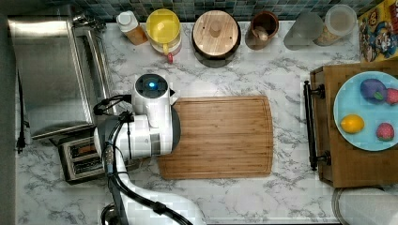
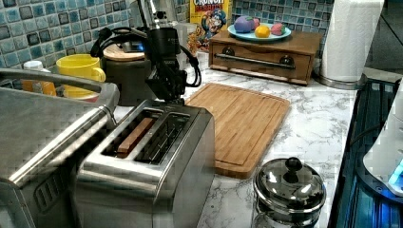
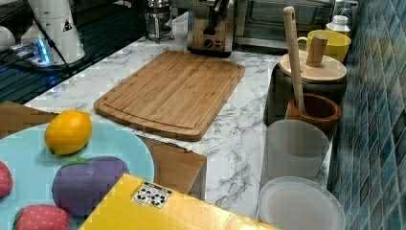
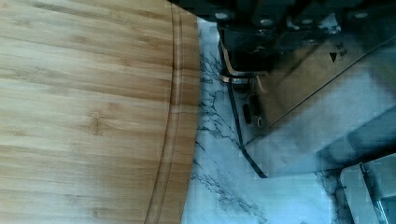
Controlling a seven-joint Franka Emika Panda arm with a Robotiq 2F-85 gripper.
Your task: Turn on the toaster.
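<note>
Left view – bread slice (image 2: pixel 134 137) inside toaster (image 2: pixel 157 156) slot.

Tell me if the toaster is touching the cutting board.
Apart. The wrist view shows a strip of bare marble between the toaster and the cutting board.

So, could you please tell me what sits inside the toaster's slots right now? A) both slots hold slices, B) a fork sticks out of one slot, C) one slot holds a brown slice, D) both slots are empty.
C: in the left view, the toaster shows a brown slice lying in the slot nearer the toaster oven, while the other slot looks dark and empty.
</note>
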